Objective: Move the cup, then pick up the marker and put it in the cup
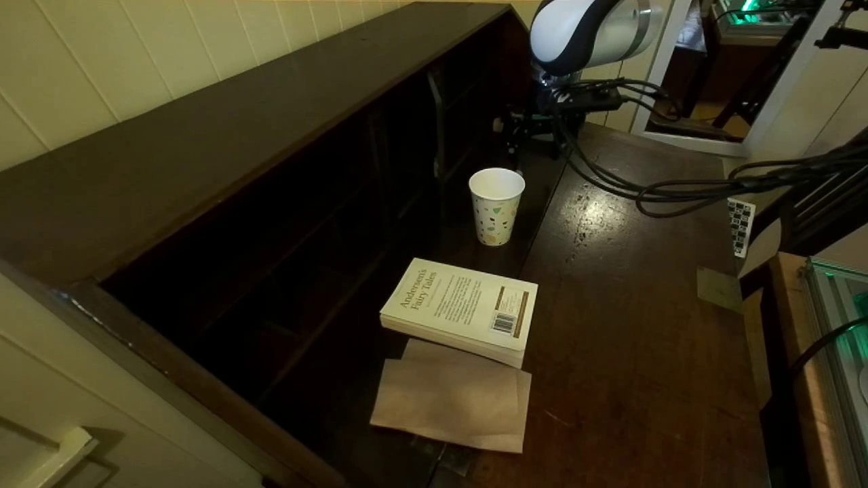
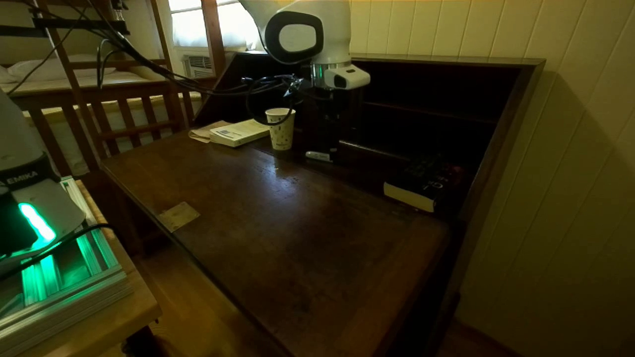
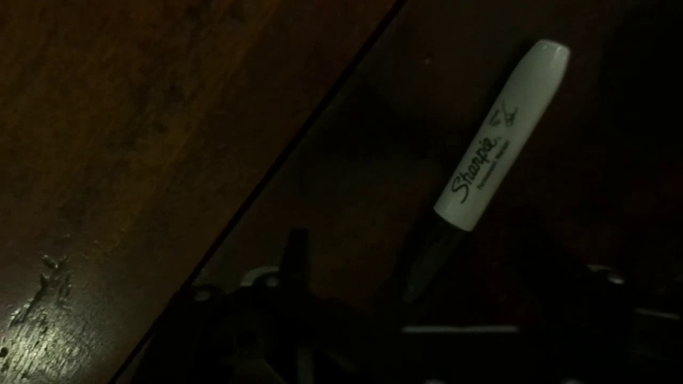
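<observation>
Pincer (image 3: 437,253): dark metal along the bottom of the wrist view, released as far as I can make out, its knuckles spread wide; one finger shows, the other sinks into shadow.
Marker (image 3: 501,136): slim and smooth, a white barrel with black "Sharpie" script and a blunt, tapered end; it lies slantwise on the wood, its dark end pointing in between the knuckles.
Desk (image 3: 133,133): brown, grainy wood, cut by a straight black seam, a scuffed patch glinting at the corner.
Cup (image 1: 495,213): in an exterior view, thin white paper narrowing from a round rim, sprinkled with coloured flecks, upright on the desk; pale inner wall shows at the mouth, the bottom is hidden from me.
White book (image 1: 461,308): a squared paperback, "Andersen's Fairy Tales" on its cover, between the cup and the brown paper (image 1: 454,403), which is matte and creased.
Hutch (image 1: 271,108): long dark wood, its compartments too black to see into.
Marker's spot: in an exterior view, the marker (image 2: 319,156) lies under the dark pincer, near the cup.
Arm (image 2: 337,29): smooth, rounded white shell.
Black book (image 2: 409,197): a fat block with cream page edges, flat at the hutch's end.
</observation>
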